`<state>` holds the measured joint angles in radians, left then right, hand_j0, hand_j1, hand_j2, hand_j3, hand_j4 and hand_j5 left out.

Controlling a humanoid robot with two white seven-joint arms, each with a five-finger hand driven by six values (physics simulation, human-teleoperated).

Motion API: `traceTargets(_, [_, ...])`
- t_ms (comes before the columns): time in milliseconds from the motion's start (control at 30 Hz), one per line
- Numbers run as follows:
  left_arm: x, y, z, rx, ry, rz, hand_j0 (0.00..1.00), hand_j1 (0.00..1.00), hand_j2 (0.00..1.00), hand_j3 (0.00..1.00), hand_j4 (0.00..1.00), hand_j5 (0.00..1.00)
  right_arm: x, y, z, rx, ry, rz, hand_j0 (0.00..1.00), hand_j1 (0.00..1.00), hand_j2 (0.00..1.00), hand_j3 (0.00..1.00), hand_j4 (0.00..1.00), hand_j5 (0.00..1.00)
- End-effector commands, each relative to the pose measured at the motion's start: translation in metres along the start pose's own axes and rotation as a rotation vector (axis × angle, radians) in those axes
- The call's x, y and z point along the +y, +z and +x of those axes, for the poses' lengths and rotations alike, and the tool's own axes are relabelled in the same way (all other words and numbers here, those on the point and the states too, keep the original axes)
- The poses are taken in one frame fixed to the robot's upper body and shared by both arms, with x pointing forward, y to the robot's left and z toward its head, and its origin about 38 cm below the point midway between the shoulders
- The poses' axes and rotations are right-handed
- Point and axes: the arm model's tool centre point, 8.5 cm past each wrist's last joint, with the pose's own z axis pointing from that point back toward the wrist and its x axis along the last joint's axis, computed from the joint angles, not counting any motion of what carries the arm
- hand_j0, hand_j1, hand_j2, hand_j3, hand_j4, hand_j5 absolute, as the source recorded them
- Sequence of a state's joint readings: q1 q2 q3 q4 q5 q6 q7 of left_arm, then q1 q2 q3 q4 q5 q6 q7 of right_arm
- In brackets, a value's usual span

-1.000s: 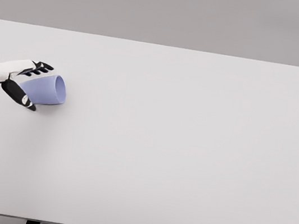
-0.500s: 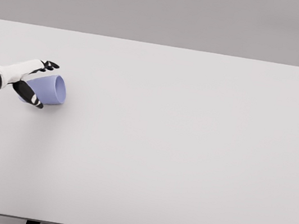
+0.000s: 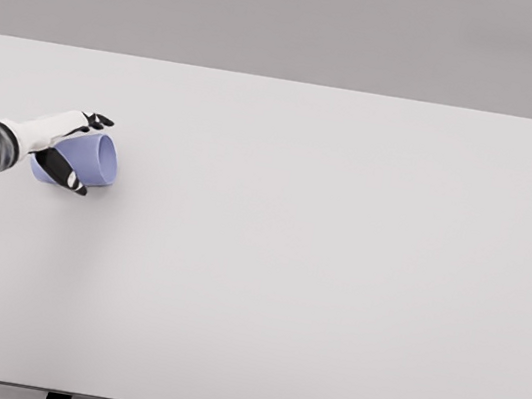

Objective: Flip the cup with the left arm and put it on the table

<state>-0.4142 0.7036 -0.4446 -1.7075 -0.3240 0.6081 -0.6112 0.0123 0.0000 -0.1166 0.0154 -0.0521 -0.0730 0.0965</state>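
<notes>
Here the left hand (image 3: 70, 143) has its fingers still open around the cup (image 3: 90, 161), which lies on its side at the table's (image 3: 316, 268) nine o'clock edge, mouth toward three o'clock.

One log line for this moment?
stage: grasping | left hand: fingers still open around cup | cup: on its side on table, opening facing right | right arm: not visible

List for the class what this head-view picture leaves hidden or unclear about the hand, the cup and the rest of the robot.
1. Cup: its closed end and left part are covered by the left hand.
2. Contact between palm and cup: hidden behind the hand itself.
3. Left arm: cut off by the picture's left edge.
4. Right arm: out of view entirely.
5. Table: its legs are cropped at the bottom edge.
</notes>
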Motion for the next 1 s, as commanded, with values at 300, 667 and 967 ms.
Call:
traceTargets(300, [-0.007,-0.005,0.0,0.017,-0.032,-0.004,0.95,0.95,0.95,0.95,0.95,0.95,0.0,0.0,0.0,-0.001,0.0,0.0,1.0,1.0,1.0,1.0,1.0,1.0])
traceTargets(667, [-0.006,-0.005,0.0,0.017,-0.029,-0.001,0.44,0.44,0.44,0.44,0.44,0.44,0.0,0.0,0.0,0.001,0.0,0.0,1.0,1.0,1.0,1.0,1.0,1.0])
traceTargets(967, [0.007,-0.001,0.014,-0.112,-0.04,0.0,0.34,0.34,0.34,0.34,0.34,0.34,0.0,0.0,0.0,0.001,0.0,0.0,1.0,1.0,1.0,1.0,1.0,1.0])
